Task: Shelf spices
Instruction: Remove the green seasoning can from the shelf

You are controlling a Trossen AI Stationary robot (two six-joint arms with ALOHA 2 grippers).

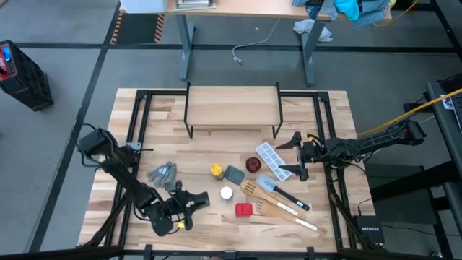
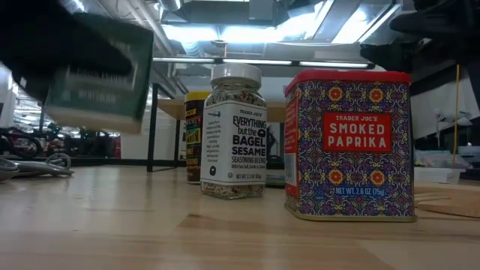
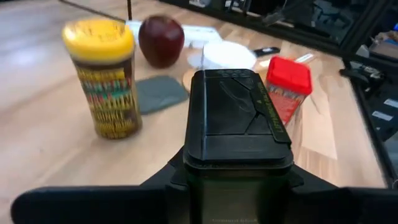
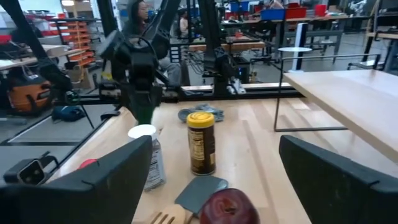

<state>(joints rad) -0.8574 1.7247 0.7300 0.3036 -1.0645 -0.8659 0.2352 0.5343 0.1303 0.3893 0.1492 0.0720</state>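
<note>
My left gripper (image 1: 185,204) is near the table's near edge, shut on the dark square tin (image 3: 239,118), which shows lifted at upper left in the low view (image 2: 90,71). The yellow-lidded amber jar (image 1: 216,170) (image 3: 106,78), the white-capped jar (image 1: 226,193) (image 2: 235,131) and the red square tin (image 1: 244,209) (image 2: 349,142) stand upright on their bases on the tabletop. The shelf (image 1: 232,108) stands on its black legs at the far side. My right gripper (image 1: 292,155) hovers open at the table's right, facing the jars. My left gripper pinches the dark tin's body (image 3: 236,186) between its two fingers (image 3: 74,202), one on each opposite side, below the black lid (image 3: 239,106). The tin is lifted clear of the table and tilted in the low view.
A dark red apple (image 1: 253,165), a grey pad (image 1: 234,174), grey measuring spoons (image 1: 162,173), a white tray (image 1: 274,159) and wooden and black-handled utensils (image 1: 278,202) lie between the arms. The shelf's top board shows bare wood. People stand in the room beyond (image 4: 140,15).
</note>
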